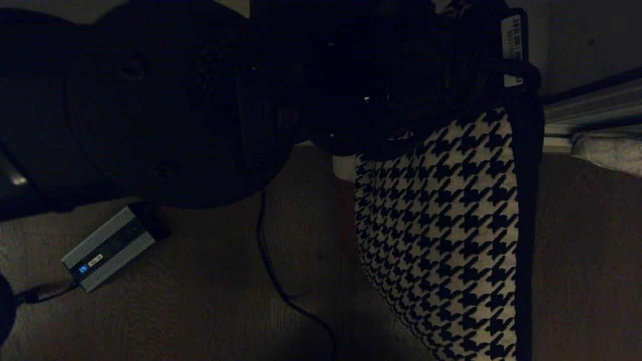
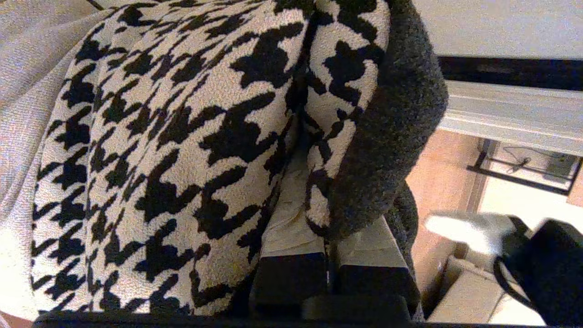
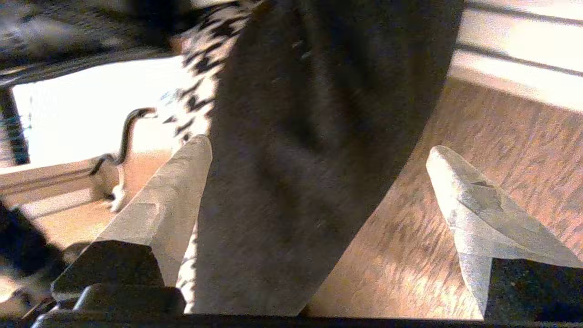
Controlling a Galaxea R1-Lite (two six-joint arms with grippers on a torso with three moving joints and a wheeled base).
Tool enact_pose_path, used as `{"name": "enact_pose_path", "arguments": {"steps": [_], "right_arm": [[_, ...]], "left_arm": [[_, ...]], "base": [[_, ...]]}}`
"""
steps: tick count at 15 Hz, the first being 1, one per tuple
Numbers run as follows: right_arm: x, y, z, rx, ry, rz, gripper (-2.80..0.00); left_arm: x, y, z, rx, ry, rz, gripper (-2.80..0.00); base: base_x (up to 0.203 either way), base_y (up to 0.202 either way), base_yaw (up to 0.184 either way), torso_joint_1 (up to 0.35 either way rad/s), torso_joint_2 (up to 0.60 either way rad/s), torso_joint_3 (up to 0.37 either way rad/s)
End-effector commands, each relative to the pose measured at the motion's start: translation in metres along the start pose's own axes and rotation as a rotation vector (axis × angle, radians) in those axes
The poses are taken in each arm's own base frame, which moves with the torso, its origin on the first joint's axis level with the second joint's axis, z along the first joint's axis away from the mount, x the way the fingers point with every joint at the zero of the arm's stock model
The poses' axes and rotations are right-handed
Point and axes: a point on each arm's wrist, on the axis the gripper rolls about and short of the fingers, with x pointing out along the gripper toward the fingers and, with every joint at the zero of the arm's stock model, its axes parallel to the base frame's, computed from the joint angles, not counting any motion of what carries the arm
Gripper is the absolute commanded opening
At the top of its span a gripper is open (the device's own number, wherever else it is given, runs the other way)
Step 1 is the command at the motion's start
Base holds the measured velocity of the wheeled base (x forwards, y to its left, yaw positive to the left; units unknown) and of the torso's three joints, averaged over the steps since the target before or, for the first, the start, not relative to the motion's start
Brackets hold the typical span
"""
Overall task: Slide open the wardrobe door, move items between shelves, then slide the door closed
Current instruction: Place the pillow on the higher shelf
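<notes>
One houndstooth cushion (image 1: pixel 441 235) hung above the wood floor (image 1: pixel 200 301), a fold pinched in the clamped left gripper (image 2: pixel 330 237), while the right gripper (image 3: pixel 319 168) gaped wide, empty, astride its black back, with one grey power brick (image 1: pixel 108 248) and one ribbed floor track (image 1: pixel 592 110) beyond.

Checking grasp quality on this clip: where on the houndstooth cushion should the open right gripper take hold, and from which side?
Probably the plain black back edge. The houndstooth cushion hangs upright from the left gripper, shut on a pinched fold. The right gripper stands open with the black side between its fingers, so closing across the thin edge from there looks better than gripping the broad face.
</notes>
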Motion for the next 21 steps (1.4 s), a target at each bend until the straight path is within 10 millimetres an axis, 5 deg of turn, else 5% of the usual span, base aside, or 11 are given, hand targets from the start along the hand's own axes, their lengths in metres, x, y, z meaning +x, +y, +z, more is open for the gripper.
{"name": "enact_pose_path", "arguments": {"steps": [1,21], "right_arm": [[-0.007,0.005,-0.001,-0.004,-0.006,0.017,0.00],[0.065,-0.005,-0.064,0.095,0.254,0.170,0.00]], "left_arm": [[0.001,0.000,-0.001,-0.001,0.000,0.003,-2.80],[-0.002,-0.002,0.005,0.003,-0.013,-0.038,-2.80]], "base": [[0.000,0.000,0.000,0.000,0.00,0.000],[0.000,0.000,0.000,0.000,0.00,0.000]]}}
